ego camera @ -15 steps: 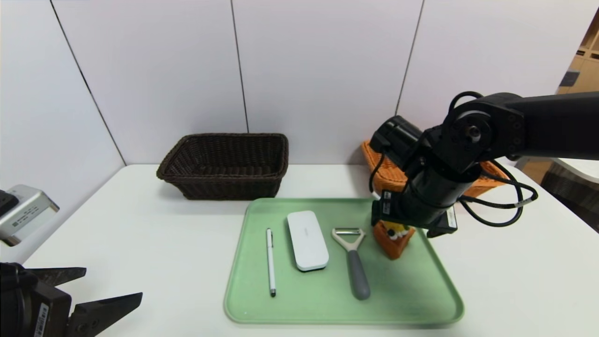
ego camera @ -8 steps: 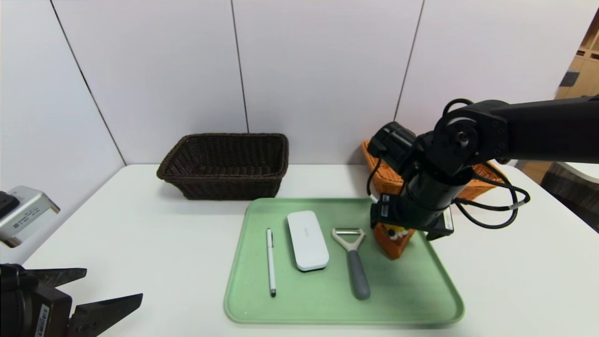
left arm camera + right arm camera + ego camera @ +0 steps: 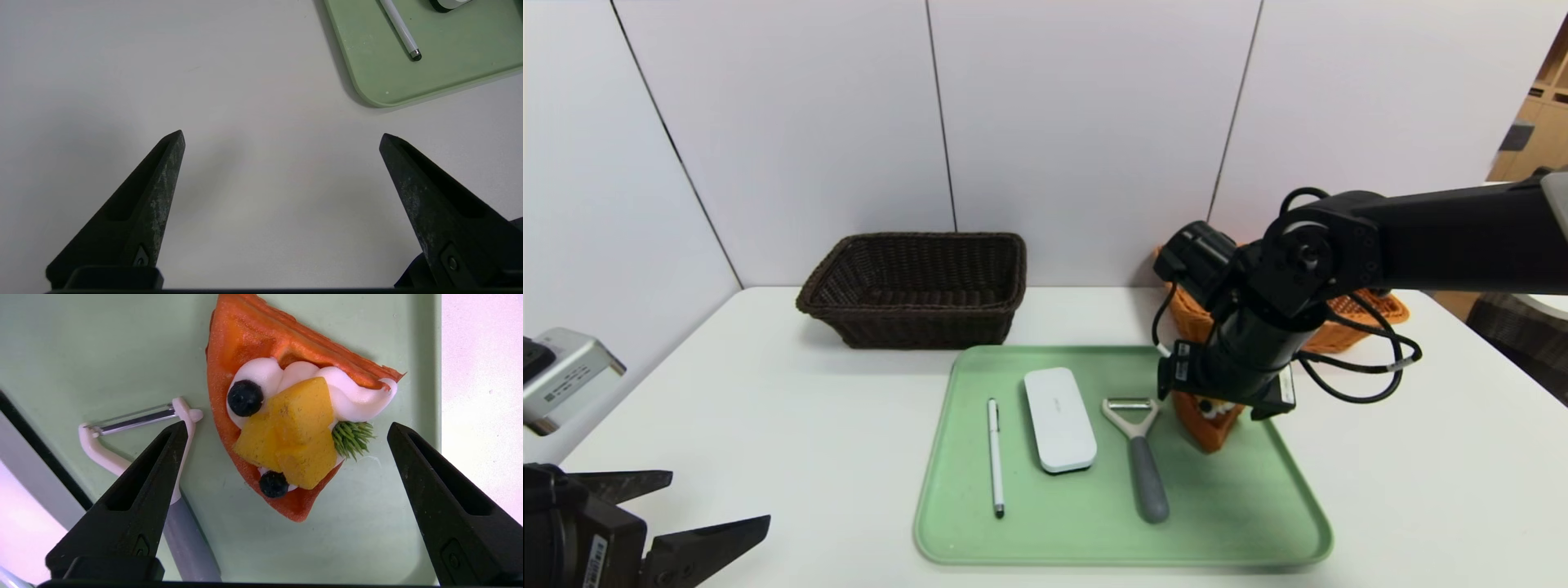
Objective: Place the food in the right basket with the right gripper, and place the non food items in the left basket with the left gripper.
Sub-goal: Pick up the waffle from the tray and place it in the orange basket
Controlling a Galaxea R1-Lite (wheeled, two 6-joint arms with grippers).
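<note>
Head view: the right gripper [image 3: 1217, 408] hangs over the fruit-topped waffle [image 3: 1205, 429] at right of centre, on the green tray [image 3: 1233, 523]; reaching for the food looks like the step in hand. The orange basket [image 3: 1339, 335] sits behind the arm, upper right; the dark brown basket [image 3: 915, 322] is upper left of centre. The left gripper [image 3: 719, 498] waits at lower left, fingers wide apart, holding nothing.

Left wrist view: bare table between the fingers, and the pen's dark tip [image 3: 416, 56] at upper right; no basket.

Right wrist view: blueberries, cream and yellow fruit, largely hidden in the head view, lie between widely spread, empty fingers. Next probably calls for lowering, then closing clear of the peeler [image 3: 188, 539].
</note>
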